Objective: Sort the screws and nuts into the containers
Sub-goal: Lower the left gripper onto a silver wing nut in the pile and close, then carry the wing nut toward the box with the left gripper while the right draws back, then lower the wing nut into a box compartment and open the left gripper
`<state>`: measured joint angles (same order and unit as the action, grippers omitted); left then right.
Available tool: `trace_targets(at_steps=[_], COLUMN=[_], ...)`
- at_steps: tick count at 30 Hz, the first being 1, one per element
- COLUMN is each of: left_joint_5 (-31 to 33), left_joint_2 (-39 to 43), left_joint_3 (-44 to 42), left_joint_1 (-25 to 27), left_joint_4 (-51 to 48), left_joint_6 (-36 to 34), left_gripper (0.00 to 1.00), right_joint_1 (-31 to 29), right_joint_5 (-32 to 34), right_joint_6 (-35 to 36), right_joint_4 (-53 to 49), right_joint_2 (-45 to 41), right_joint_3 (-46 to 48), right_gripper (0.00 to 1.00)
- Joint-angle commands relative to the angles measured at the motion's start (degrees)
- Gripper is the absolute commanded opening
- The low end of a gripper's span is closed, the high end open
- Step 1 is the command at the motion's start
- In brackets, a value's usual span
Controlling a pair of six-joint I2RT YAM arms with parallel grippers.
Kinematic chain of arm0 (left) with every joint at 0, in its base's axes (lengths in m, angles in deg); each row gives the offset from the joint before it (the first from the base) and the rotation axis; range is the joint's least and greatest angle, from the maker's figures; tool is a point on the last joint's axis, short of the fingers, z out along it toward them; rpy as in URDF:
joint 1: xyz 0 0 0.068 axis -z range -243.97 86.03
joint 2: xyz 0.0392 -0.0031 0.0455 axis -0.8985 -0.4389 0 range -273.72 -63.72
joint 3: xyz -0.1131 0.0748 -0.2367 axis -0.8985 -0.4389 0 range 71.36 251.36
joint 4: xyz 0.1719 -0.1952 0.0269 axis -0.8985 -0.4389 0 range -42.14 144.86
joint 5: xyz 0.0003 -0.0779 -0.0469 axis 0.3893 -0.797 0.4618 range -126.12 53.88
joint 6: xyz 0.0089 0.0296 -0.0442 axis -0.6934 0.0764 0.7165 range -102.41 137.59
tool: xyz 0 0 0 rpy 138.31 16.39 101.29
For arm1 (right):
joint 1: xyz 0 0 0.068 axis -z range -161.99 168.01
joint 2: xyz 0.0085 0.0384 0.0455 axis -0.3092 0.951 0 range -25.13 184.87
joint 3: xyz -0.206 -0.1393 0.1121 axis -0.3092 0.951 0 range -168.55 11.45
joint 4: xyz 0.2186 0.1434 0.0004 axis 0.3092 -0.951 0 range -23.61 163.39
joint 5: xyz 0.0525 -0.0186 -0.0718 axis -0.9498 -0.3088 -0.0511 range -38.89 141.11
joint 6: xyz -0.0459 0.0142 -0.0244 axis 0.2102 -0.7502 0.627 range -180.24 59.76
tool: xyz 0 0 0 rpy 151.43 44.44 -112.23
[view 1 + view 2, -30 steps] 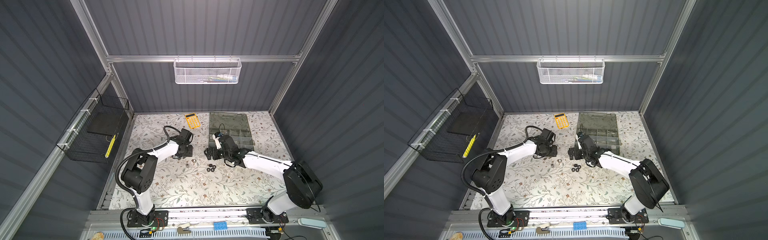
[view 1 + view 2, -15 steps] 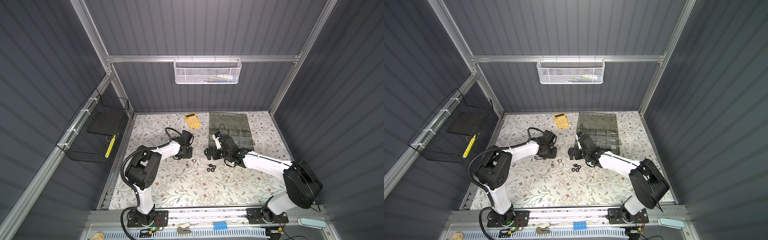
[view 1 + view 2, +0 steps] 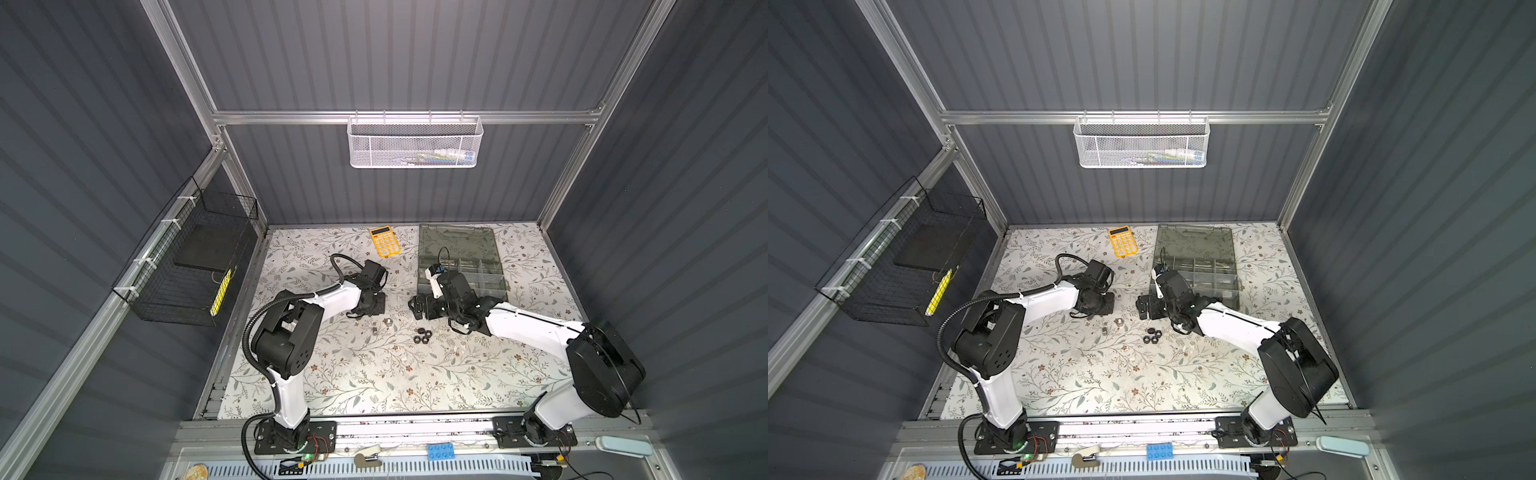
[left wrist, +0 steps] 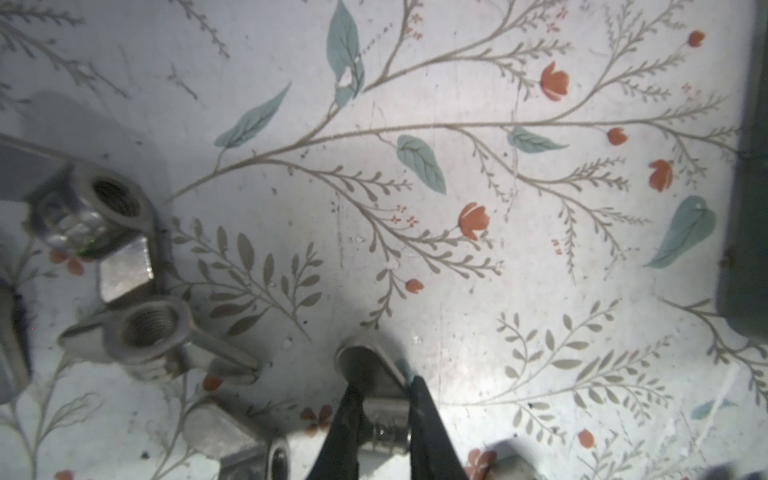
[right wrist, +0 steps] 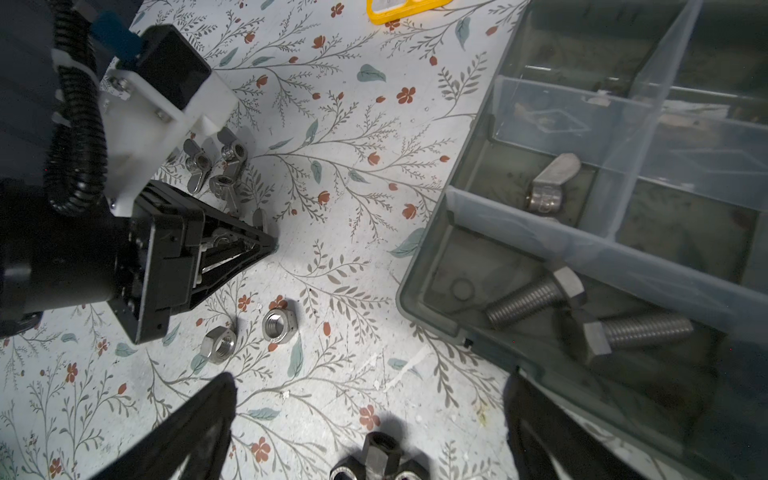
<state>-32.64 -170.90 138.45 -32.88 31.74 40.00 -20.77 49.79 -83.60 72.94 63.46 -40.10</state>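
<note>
**A:** What's hard to see here?

**B:** In both top views the left end effector [image 4: 384, 388] is hidden under its own wrist. Both wrist views show it, but the frame edge cuts off its black fingers [image 4: 345, 428] in the left one. The black nuts [image 5: 376, 455] are cropped in the right wrist view, and the keys on the yellow calculator [image 3: 385, 247] are too small to read.

**A:** What is it gripping?

**B:** It's pinched onto a silver wing nut [image 4: 365, 363] down at the floral counter [image 3: 374, 374] (one rounded wing pokes out past the tips). Other wing nuts [image 4: 145, 332] lie just beside it.

**A:** And the right end effector [image 5: 370, 384]?

**B:** Its jaws are spread wide, near the smoky grey organizer box [image 5: 432, 266]. The black nuts show between its fingers.

**A:** And the rest of the hardware?

**B:** Two shiny hex-head screws [image 5: 528, 303] lie in the box's corner compartment [image 5: 449, 266], with a single winged nut [image 5: 550, 183] in the one next to it. Two silver hex nuts [image 5: 279, 325] sit loose on the counter between the arms.
</note>
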Motion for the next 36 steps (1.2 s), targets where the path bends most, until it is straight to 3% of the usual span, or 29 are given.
trace_targets(at_steps=[1,19,29,36], left_joint_5=[-0.3,-5.1,-5.3,-6.1], left_joint_2=[-0.9,0.7,-8.0,-14.5], left_joint_3=[0.5,11.9,26.8,35.2], left_joint_1=[0.0,3.5,10.1,12.0], left_joint_4=[-2.0,-2.5,-2.5,-1.1], left_joint_6=[-0.7,0.4,0.2,0.9], left_gripper=[0.16,0.17,0.18,0.18], right_joint_1=[0.0,3.0,7.7,11.3], right_joint_5=[1.3,4.3,7.0,5.2], right_joint_6=[-0.5,-3.1,-6.3,-8.5], right_joint_4=[0.2,3.3,4.7,5.0], right_joint_2=[-1.6,-8.4,-15.1,-16.4], right_joint_3=[0.1,5.4,10.2,11.8], right_gripper=[0.99,0.99,0.99,0.99])
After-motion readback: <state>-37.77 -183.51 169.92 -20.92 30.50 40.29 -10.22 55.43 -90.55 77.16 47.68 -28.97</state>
